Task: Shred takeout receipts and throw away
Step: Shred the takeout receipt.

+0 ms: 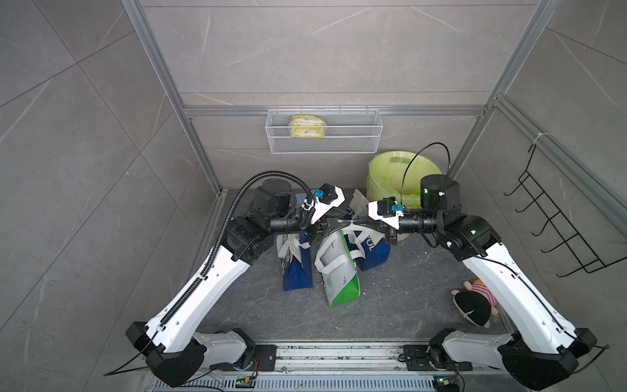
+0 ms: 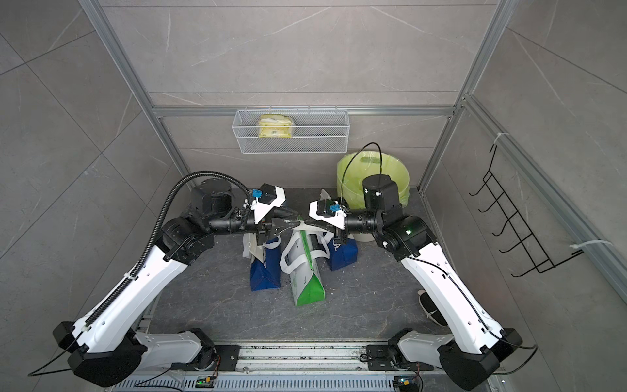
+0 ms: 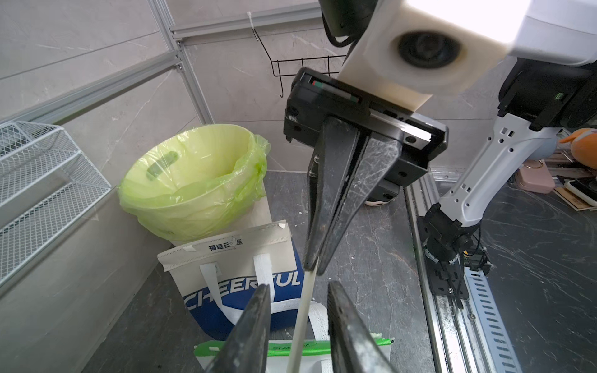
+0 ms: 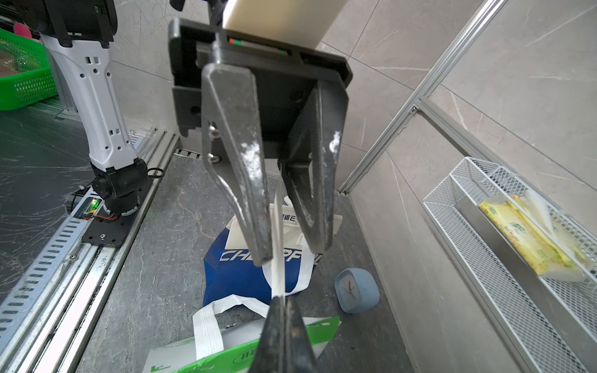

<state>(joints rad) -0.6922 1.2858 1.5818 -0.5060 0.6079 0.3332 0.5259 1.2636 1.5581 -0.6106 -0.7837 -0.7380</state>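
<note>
Both grippers meet tip to tip in mid-air above the bags. My right gripper point(image 4: 279, 300) is shut on the end of a takeout receipt point(image 4: 277, 245), a thin white slip seen edge-on. The slip runs on between the fingers of my left gripper point(image 3: 299, 285), which is open with a gap on each side of the receipt point(image 3: 298, 323). In both top views the left gripper point(image 1: 346, 223) and right gripper point(image 1: 357, 222) almost touch, and the slip is barely visible there.
Below stand a green-and-white bag point(image 1: 339, 281) and two blue-and-white bags point(image 1: 297, 271) point(image 1: 371, 251). A bin with a green liner point(image 1: 397, 176) sits at the back right. A wire basket point(image 1: 359, 135) hangs on the back wall. A plush toy point(image 1: 475, 302) and a blue clock point(image 4: 357, 290) lie on the floor.
</note>
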